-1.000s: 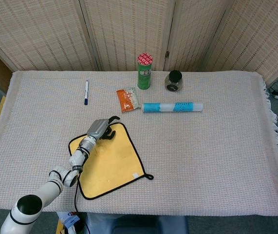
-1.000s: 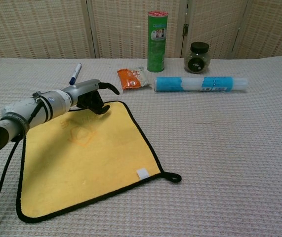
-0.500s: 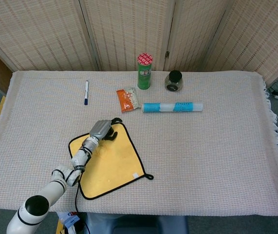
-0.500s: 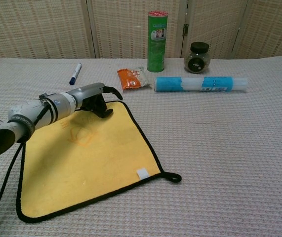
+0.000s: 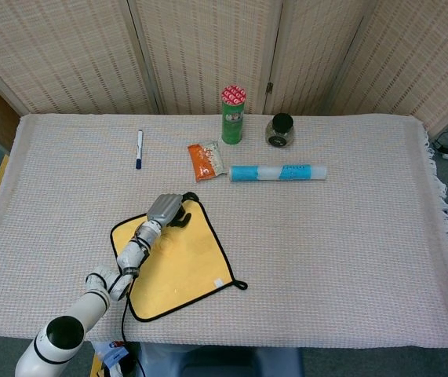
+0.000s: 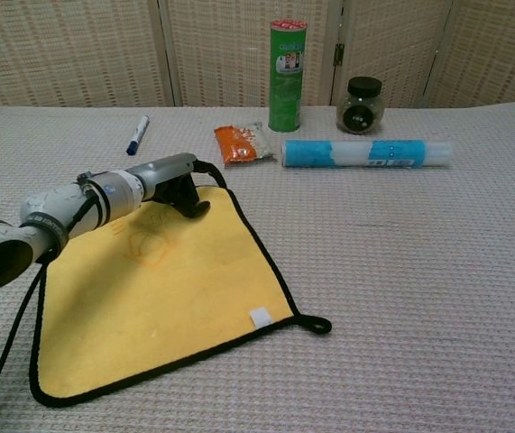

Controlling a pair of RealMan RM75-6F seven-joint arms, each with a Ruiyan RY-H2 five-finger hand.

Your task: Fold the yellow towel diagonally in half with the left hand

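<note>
The yellow towel (image 5: pixel 180 259) with black edging lies flat on the table, one corner pointing away from me, also seen in the chest view (image 6: pixel 158 298). My left hand (image 5: pixel 169 210) hovers low over that far corner, fingers pointing nearly level over the cloth and the thumb arched just beyond the edge. In the chest view the left hand (image 6: pixel 180 180) touches the towel near the corner, and nothing is lifted. A hanging loop (image 6: pixel 316 324) sits at the towel's right corner. The right hand is out of the chest view, with only its fingertips at the right edge of the head view.
A blue-capped pen (image 5: pixel 139 149) lies at the back left. An orange packet (image 5: pixel 205 160), a green can (image 5: pixel 233 115), a dark-lidded jar (image 5: pixel 280 130) and a blue tube (image 5: pixel 278 173) stand behind the towel. A woven cloth (image 5: pixel 349 251) covers the table.
The left hand has moved slightly right over the towel towards its far corner and dropped lower. The towel has not moved.
</note>
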